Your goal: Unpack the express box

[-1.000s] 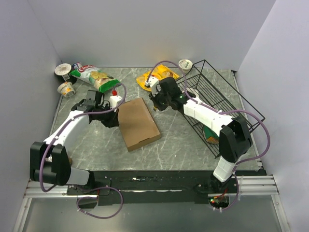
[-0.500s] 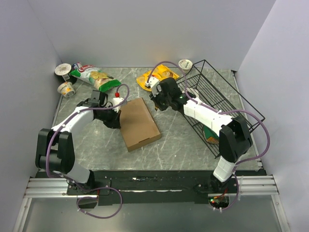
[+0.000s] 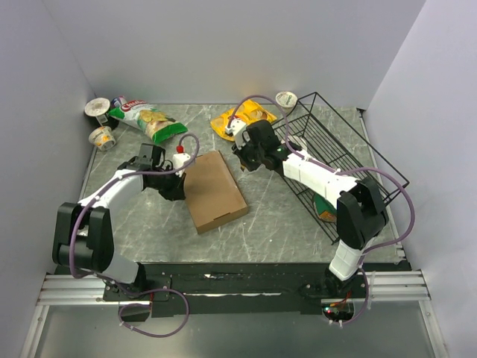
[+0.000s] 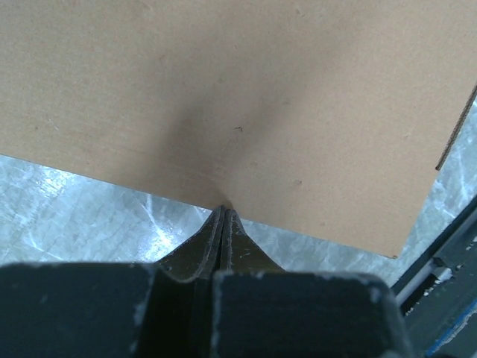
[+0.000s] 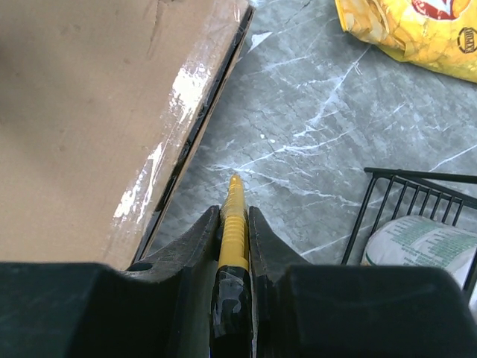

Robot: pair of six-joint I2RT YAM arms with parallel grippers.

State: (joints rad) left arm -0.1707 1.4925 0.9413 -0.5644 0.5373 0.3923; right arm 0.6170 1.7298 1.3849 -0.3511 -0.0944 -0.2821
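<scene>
Right tool (image 5: pixel 234 220) clamps yellow stick (image 5: pixel 235 195) beside express box (image 5: pixel 74 112)

The box (image 4: pixel 238 97) runs off my left wrist view on three sides. My right fingers (image 5: pixel 195 240) hide the lower part of a yellow tool (image 5: pixel 234 216); the yellow bag (image 5: pixel 417 30) is cropped.

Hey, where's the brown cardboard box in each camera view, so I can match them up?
Top external: the express box lies flat, closed, mid-table.
Left wrist: it fills the upper picture, its near edge at the tips of the shut left gripper.
Right wrist: upper left, beside the yellow tool held in the right gripper.
Shared landmark: the grey marbled tabletop bordering the box's edge.
</scene>
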